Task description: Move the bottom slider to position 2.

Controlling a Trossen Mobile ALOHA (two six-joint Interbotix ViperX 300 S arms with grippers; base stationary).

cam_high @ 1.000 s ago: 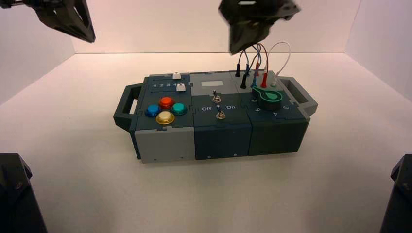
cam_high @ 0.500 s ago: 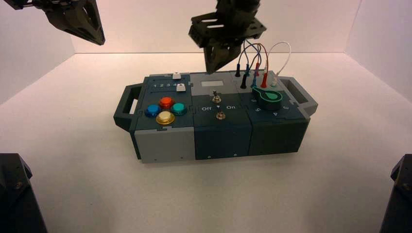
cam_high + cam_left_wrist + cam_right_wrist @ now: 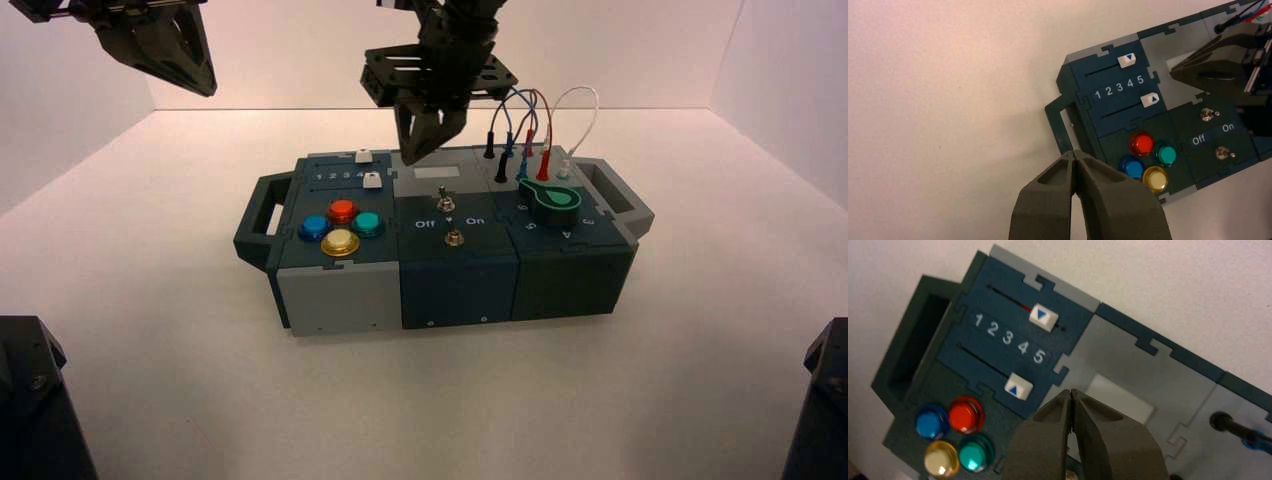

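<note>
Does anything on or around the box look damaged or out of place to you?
Nothing stands out: both slider caps sit in their tracks, the wires are plugged in, and the box looks intact.

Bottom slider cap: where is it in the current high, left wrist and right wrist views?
High: on the box's left panel, between the digit row and the red button.
Left wrist: bottom slider cap, close to digit 5.
Right wrist: same cap, between digits and buttons.
Shared landmark: the red button, seen in all three.
</note>
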